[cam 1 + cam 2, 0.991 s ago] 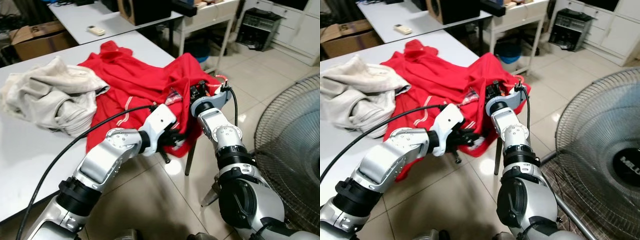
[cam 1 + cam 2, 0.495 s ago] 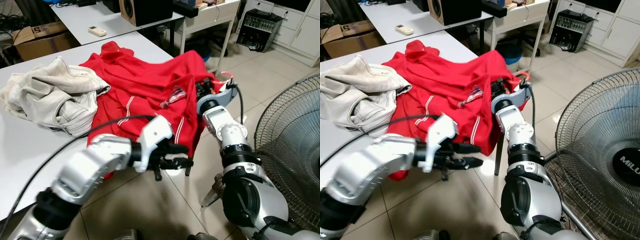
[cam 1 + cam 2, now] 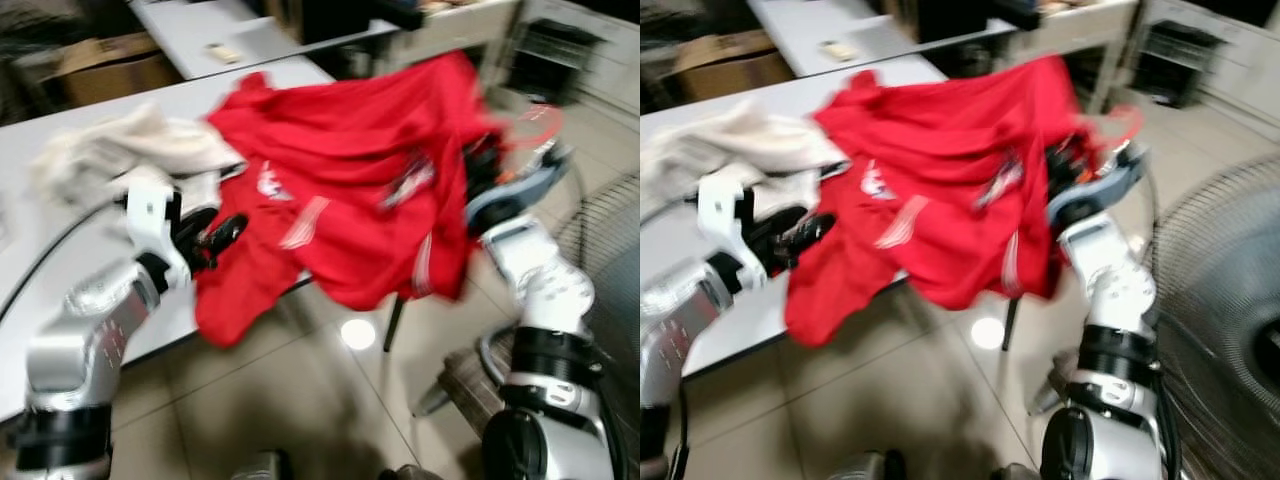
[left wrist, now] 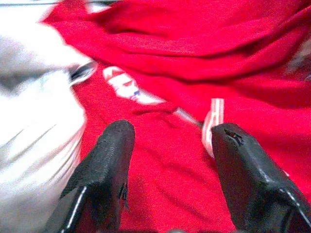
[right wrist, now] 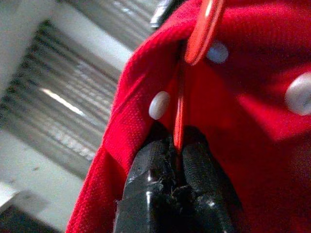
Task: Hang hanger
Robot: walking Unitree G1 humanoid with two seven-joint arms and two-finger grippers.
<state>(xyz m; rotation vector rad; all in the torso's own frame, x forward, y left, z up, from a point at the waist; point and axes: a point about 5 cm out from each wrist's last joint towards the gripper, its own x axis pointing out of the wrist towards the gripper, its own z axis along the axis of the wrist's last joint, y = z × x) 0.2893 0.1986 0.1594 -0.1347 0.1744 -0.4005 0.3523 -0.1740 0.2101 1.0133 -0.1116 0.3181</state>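
A red polo shirt (image 3: 350,170) with white trim is lifted off the white table (image 3: 60,250) on its right side, its hem hanging over the edge. The red hanger (image 5: 182,104) runs inside the shirt's collar, and its hook (image 3: 540,118) sticks out at the top right. My right gripper (image 5: 178,141) is shut on the hanger's thin red wire and holds it up, next to the shirt's white buttons. My left gripper (image 3: 215,235) is open at the shirt's left side, over the table edge; its fingers (image 4: 116,145) spread above red cloth without touching it.
A beige garment (image 3: 130,150) lies crumpled on the table behind my left gripper. A standing fan (image 3: 615,240) is close on the right. A second table with a remote (image 3: 222,52) and a cardboard box (image 3: 110,65) stand farther back. Tiled floor lies below.
The right gripper has raised the hanger, and the shirt has come up off the table with it. My left arm has swung left from under the hem to the table edge. The views are blurred.
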